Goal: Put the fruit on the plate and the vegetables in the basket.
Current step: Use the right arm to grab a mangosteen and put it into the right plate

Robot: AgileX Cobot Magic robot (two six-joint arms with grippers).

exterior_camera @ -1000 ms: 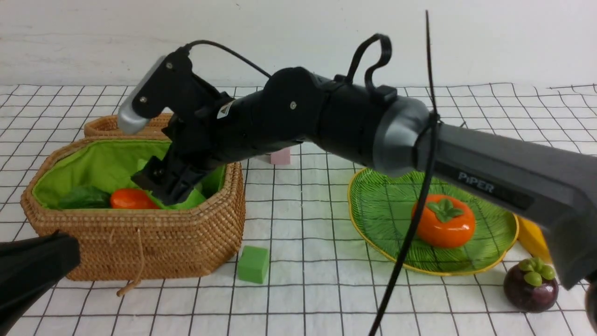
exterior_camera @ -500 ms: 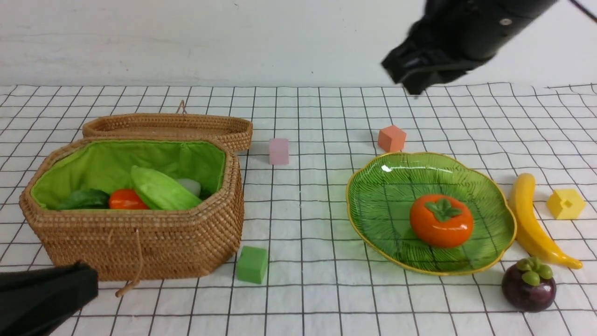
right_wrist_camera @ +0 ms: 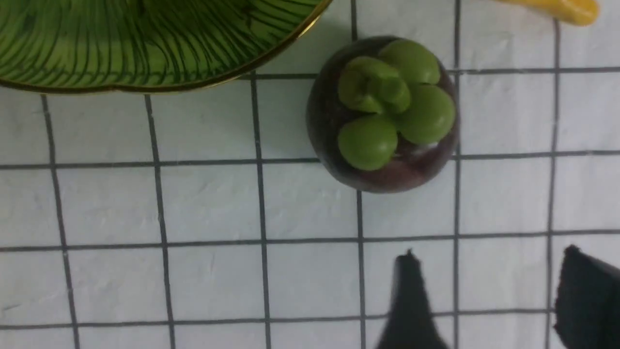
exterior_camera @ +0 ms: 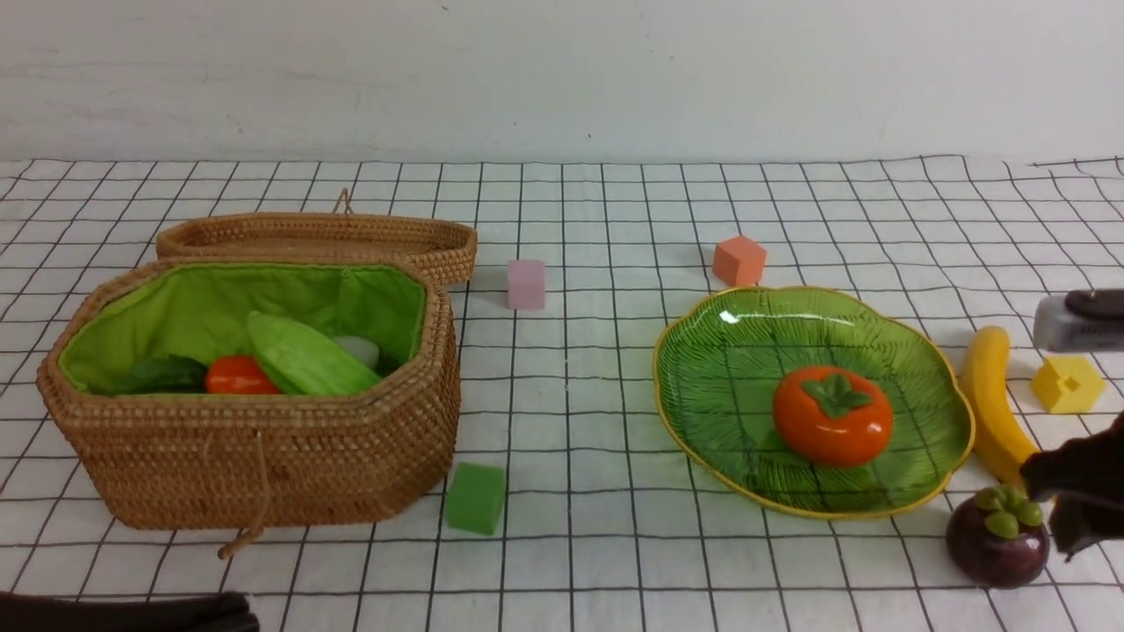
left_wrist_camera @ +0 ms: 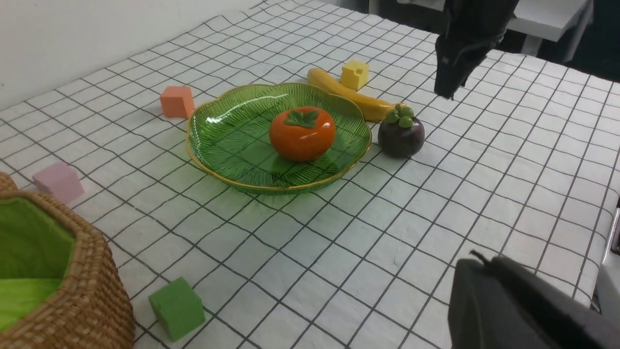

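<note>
The mangosteen [right_wrist_camera: 382, 114] sits upright on the cloth at near right, just beside the plate [exterior_camera: 702, 369] but off its rim, so it is one of two fruits left to move. The right gripper [right_wrist_camera: 489, 271] hangs over it with its jaws apart and nothing between them. In the wrist view the fruit lies ahead of the fingertips rather than between them, so this looks like the line-up for a grasp, with a small shift needed first.

The banana [exterior_camera: 992, 408] lies on the cloth along the plate's right side, between the plate and a yellow cube [exterior_camera: 1067, 384]. The persimmon [exterior_camera: 832, 415] rests near the plate's middle, leaving bare glass on the left and far sides for the other two.

At left, the basket [exterior_camera: 263, 456] holds the gourd [exterior_camera: 303, 355], the carrot [exterior_camera: 235, 376], the radish [exterior_camera: 356, 349] and a dark green shape, probably a green pepper. The vegetable half looks finished. The lid [exterior_camera: 316, 237] lies behind the basket, which keeps the opening clear.

The left gripper [exterior_camera: 228, 614] is closed and held well up at the near left edge, likely parked out of the way.
</note>
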